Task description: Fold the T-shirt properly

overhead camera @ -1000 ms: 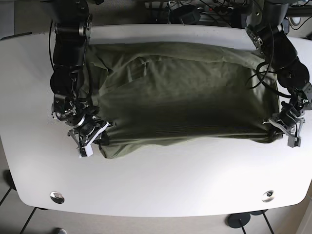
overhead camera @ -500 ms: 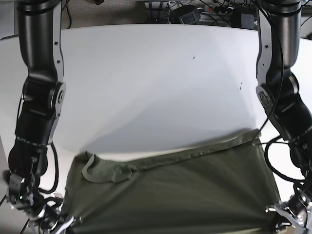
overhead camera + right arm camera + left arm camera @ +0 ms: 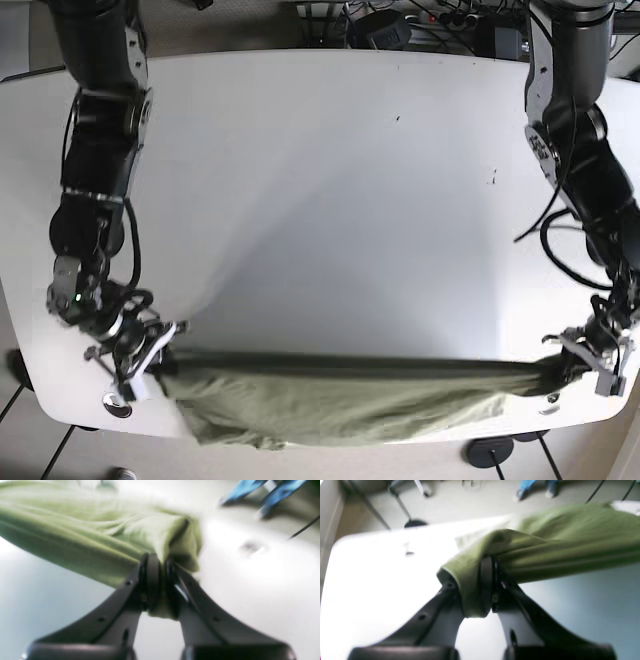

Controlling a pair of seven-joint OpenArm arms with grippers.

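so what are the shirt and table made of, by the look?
Shirt: olive, matte knit fabric, probably cotton jersey; it bunches into soft folds between the left pincer and right pincer. Table: smooth white top, likely laminate or painted board; it shows a faint sheen.

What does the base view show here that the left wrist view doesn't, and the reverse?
Only the base view shows both arms at once: the right hand and the left hand each pinch one end of the T-shirt, which stretches between them along the near edge of the table. Only the left wrist view shows the grip up close: the fingers are clamped on a bunched fold of the green fabric, though the image is blurred. Both show the left hand shut on the shirt above the white tabletop.
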